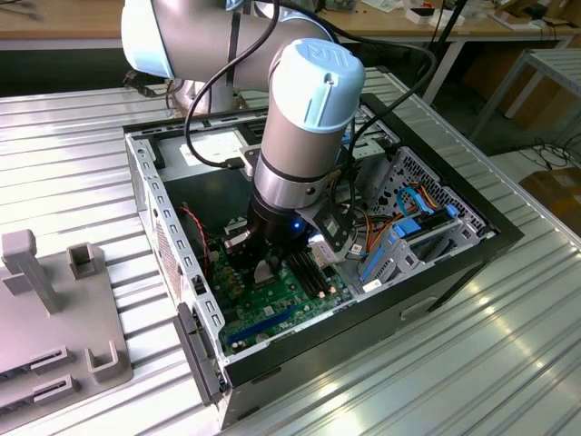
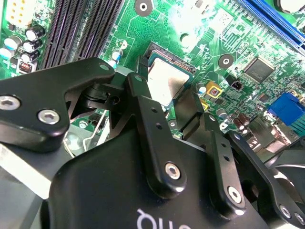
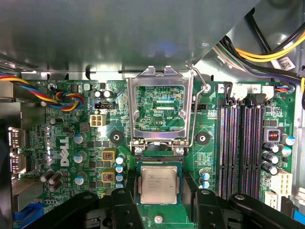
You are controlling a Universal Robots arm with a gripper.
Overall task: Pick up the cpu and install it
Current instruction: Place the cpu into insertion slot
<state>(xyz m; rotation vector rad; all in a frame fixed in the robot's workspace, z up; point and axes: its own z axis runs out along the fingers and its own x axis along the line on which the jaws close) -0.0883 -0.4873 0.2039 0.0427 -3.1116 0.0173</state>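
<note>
The cpu (image 3: 158, 183), a flat square chip with a silver-grey top and thin green rim, lies between the gripper (image 3: 160, 195) jaws, which flank its edges; I cannot tell whether they grip it.

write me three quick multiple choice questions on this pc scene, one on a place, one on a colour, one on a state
1. Where is the cpu?
A at the socket on the motherboard, inside the computer case
B on the floor
C in a person's hand

2. What colour is the motherboard?
A red
B green
C white

3. How is the metal retention frame?
A shut over the cpu
B missing
C flipped open

Answers:
1 A, the first wrist view shows it at the socket on the board.
2 B, the board is green in both wrist views.
3 C, the frame is swung back and the cpu's silver top is bare.
</note>
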